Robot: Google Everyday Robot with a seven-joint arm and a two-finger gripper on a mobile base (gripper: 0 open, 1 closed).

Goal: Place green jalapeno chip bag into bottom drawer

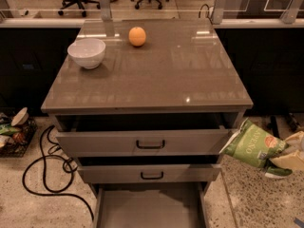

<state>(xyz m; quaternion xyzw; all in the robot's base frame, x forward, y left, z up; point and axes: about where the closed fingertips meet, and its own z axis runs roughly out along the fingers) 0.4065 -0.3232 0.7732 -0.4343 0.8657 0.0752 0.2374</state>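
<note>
Grey bottom drawer (147,209) stands open at lower centre, ready to receive. At the right edge, the tool (285,152) grips the green jalapeno chip bag (249,145) beside the cabinet, probably for lowering.

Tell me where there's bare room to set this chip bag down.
The bottom drawer floor is bare between its side walls. The cabinet top is free right of the orange and in front of the white bowl; only that back-left corner is crowded. The gripper holds the green jalapeno chip bag right of the cabinet.
</note>
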